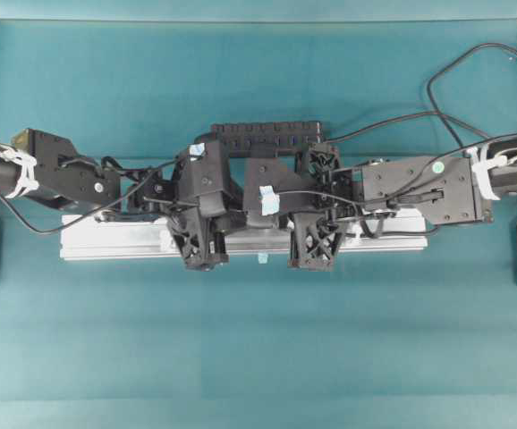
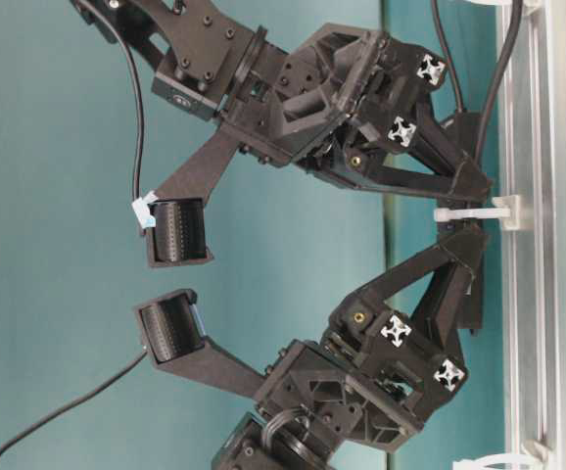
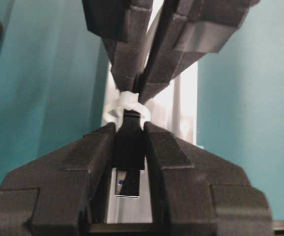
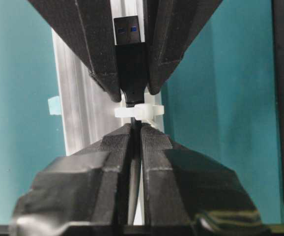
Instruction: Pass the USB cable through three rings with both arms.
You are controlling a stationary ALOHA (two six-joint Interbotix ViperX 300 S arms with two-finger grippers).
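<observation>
USB cable (image 3: 128, 147) pokes through one ring (image 3: 130, 103); left end effector (image 3: 130, 157) clamps its plug, right end effector (image 4: 134, 135) pinches the cord; remaining rings' status unclear.

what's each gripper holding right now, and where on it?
Right gripper is shut on the USB cable, pinching the cord just behind the ring. Left gripper is on the USB plug, fingers against its black body past the ring.
</observation>
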